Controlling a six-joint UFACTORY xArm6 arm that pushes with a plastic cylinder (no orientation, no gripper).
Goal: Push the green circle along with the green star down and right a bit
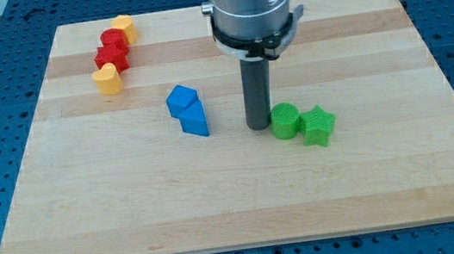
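The green circle (285,121) lies right of the board's middle. The green star (318,125) sits against its lower right side, touching it. My tip (259,126) stands on the board just left of the green circle, touching or nearly touching its left edge. The dark rod rises from there to the arm's grey body at the view's top.
Two blue blocks (181,100) (194,119) sit together left of my tip. At the view's top left a curved row holds a yellow block (123,28), two red blocks (114,40) (109,57) and a yellow block (107,79). The wooden board (406,174) lies on a blue perforated table.
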